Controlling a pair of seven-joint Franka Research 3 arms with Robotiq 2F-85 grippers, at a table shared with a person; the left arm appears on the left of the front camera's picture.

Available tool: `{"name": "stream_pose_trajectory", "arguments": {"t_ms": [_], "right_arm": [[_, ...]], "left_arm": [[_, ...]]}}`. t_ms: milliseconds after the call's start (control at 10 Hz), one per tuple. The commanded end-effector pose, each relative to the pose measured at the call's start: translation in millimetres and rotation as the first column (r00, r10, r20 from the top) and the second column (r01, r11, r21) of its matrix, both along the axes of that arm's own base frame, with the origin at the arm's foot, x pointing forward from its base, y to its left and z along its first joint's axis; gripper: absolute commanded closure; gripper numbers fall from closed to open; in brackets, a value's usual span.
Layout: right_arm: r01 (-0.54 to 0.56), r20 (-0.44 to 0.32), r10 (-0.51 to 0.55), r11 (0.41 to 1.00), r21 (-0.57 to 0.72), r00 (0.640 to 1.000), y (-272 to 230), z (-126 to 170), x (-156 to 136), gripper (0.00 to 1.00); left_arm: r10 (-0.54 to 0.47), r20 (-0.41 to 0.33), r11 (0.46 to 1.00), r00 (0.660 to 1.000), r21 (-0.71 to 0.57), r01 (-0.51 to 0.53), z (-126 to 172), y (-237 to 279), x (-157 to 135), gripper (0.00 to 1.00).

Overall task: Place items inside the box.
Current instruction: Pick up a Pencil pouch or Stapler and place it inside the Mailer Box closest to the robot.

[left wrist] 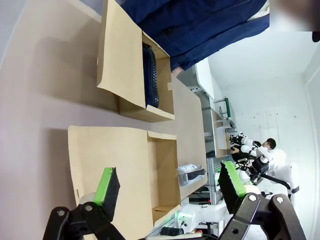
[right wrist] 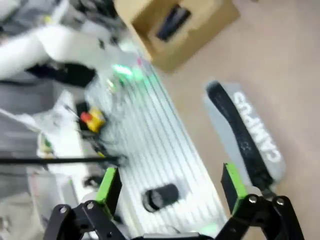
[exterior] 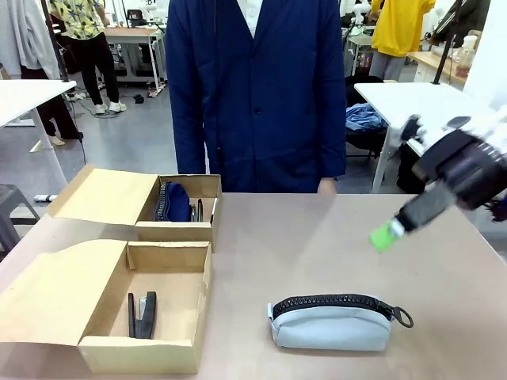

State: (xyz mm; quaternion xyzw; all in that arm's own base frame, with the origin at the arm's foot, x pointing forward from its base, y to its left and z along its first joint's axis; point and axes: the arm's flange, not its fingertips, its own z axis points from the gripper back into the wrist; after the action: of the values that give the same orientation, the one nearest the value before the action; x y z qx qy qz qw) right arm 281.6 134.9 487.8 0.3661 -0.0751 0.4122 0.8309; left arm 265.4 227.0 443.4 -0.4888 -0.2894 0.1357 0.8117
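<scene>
Two boxes [exterior: 139, 354], one navy pouch [exterior: 176, 203], one grey pencil case [exterior: 331, 327]

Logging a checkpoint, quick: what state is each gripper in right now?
Left gripper: open, holding nothing.
Right gripper: open, holding nothing.

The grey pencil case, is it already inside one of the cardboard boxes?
No, the pencil case lies out on the table, to the right of the near box and apart from it.
</scene>
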Motion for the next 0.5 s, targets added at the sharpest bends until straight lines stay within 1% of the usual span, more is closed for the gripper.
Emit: {"name": "stream_pose_trajectory", "arguments": {"t_ms": [0,100,200,300,400], "right_arm": [[0.101,-0.097,-0.090,0.989,0.112,0.991,-11,6,5,0.00],[0.000,0.000,0.000,1.000,0.000,1.000,0,0,0,0.00],[-0.412,0.232,0.431,0.902,-0.125,0.872,60,-5,-1,0.00],[-0.488,0.326,0.549,0.835,-0.256,0.769,89,-24,9,0.00],[-0.465,0.334,0.512,0.859,-0.215,0.791,99,-43,20,0.00]], "left_arm": [[-0.001,0.033,1.000,0.999,-0.011,0.001,0,-1,0,0.00],[-0.001,0.033,1.000,0.999,-0.011,0.001,0,-1,0,0.00],[-0.001,0.033,1.000,0.999,-0.011,0.001,0,-1,0,0.00],[-0.001,0.033,1.000,0.999,-0.011,0.001,0,-1,0,0.00],[-0.001,0.033,1.000,0.999,-0.011,0.001,0,-1,0,0.00]]}}
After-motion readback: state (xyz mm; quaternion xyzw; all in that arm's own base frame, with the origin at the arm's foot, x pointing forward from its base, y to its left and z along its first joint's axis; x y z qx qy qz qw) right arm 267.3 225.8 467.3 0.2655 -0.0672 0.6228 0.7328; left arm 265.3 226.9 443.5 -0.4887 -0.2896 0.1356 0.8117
